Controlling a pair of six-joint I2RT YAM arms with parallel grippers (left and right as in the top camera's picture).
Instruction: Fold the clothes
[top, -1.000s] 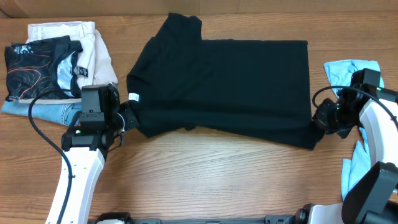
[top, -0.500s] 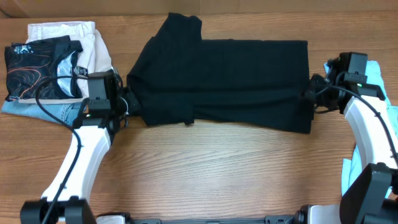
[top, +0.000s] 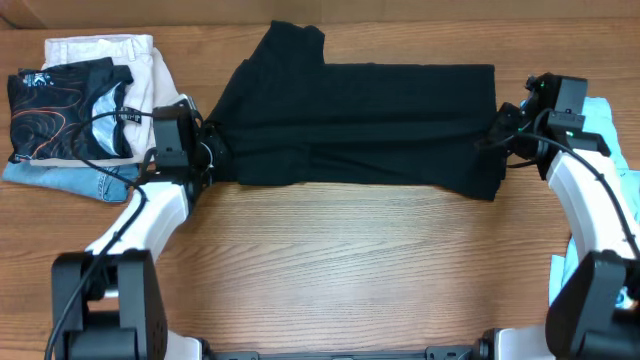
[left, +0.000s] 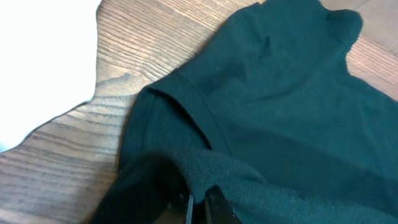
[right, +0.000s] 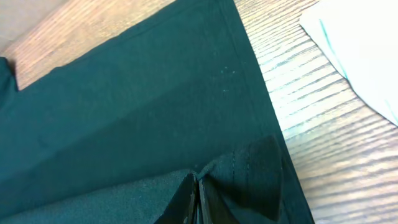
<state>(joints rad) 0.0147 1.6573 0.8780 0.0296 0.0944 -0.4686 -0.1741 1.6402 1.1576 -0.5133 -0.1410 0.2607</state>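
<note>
Left gripper (top: 207, 160) and right gripper (top: 497, 135) pinch the black garment's (top: 360, 110) near hem, now carried further back – folded pile (top: 90, 55) left, blue cloth (top: 603, 108) right

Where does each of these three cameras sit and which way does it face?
Overhead: above the table, facing down on the black garment; both arms show, left claw and right claw pinching its ends.
Left wrist: on the left arm, looking past its claw across the garment.
Right wrist: on the right arm, looking past its claw along the garment's edge.
Shared: all see the garment.
</note>
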